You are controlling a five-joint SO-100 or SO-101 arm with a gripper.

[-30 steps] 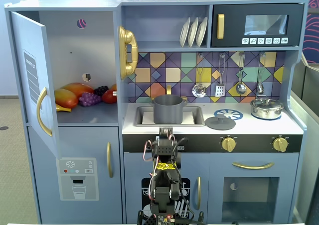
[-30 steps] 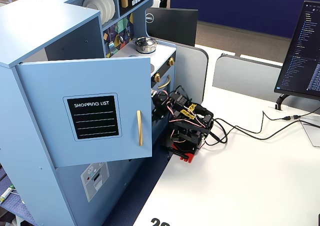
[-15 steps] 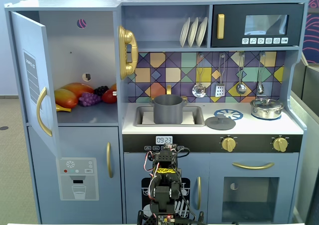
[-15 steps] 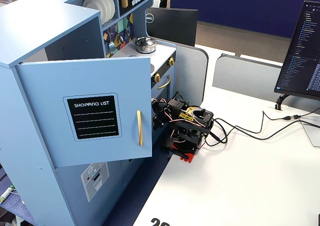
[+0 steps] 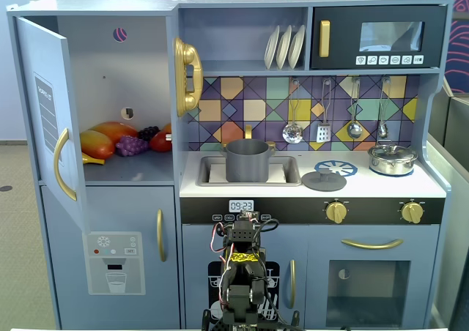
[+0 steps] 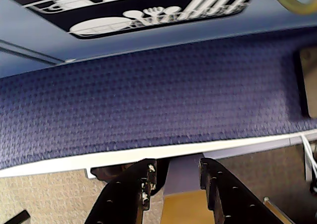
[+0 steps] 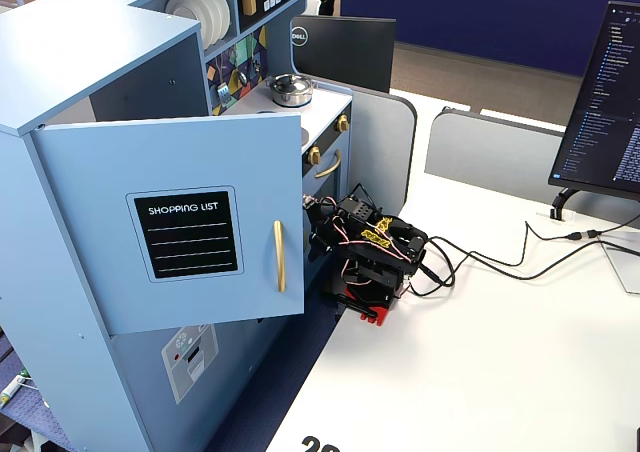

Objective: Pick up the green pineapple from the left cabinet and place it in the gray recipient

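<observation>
No green pineapple is discernible in any view. Left cabinet [image 5: 117, 89], door open: fruit pile [image 5: 121, 142] seen only in a fixed view. Gray recipient [image 5: 247, 160] right of cabinet, in sink. Tool [image 6: 173, 177], seen only at the wrist, parted, empty.

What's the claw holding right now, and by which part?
Nothing. In the wrist view the claw is open, with a lavender and orange-yellow object showing between its fingers, not gripped.

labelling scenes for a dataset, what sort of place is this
Probably an office or lab with a robot test setup, not a real kitchen. A blue toy kitchen stands against a white desk, with a computer monitor and gray desk dividers nearby. The arm's gripper is folded low.
</observation>
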